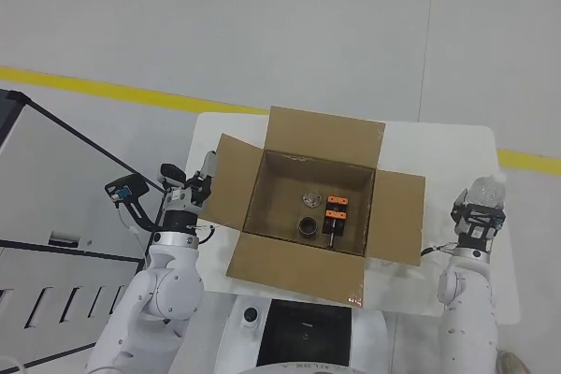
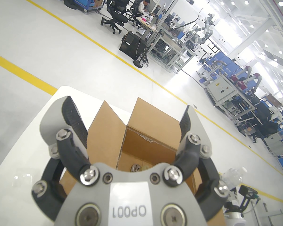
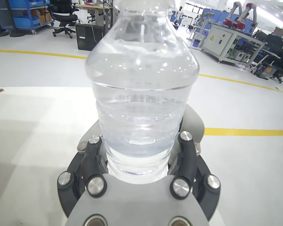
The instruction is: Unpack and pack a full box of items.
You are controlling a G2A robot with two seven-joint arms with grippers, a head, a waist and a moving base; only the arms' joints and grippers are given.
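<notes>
Right end effector (image 3: 141, 139) tight around bottle (image 3: 141, 76)

The bottle (image 3: 141, 95) is cut off at its neck by the picture's edge. The box (image 2: 151, 128) floor lies mostly behind the left tool (image 2: 127, 104) — and from the top view, the orange-and-black piece (image 1: 335, 213) inside is too small to identify.

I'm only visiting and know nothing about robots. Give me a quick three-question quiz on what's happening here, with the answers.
1. True or false: the left gripper is open and empty.
2. What does the right gripper hold? A) a bottle B) a cardboard flap C) nothing
3. Fill in: the flaps of the box are folded ___.
Key: 1 true; 2 A; 3 open.
</notes>
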